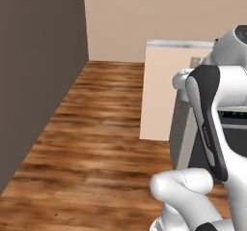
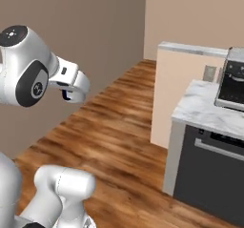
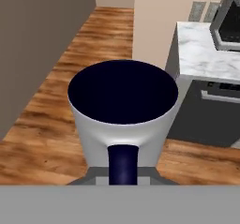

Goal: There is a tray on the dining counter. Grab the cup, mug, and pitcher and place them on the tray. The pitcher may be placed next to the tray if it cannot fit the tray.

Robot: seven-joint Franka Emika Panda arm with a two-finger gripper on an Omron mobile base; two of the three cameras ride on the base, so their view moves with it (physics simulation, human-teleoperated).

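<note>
The mug (image 3: 123, 124) sits right in front of the hand camera, with a dark navy inside, a pale outer wall and a navy handle pointing toward the hand. It hangs in the air over the wood floor, and my gripper (image 2: 70, 89) is shut on it. In the right base view a dark blue sliver of the mug (image 2: 66, 95) peeks out under the white hand. The arm is folded high and close to the base. The tray, cup, pitcher and dining counter are out of view.
A marble worktop (image 2: 207, 108) over a dark appliance front (image 2: 212, 172) stands to the right, with a dark appliance (image 2: 233, 86) on top. A beige cabinet end (image 1: 159, 94) stands behind it. A brown wall (image 1: 38, 70) runs along the left, and wood floor (image 1: 96, 143) lies between.
</note>
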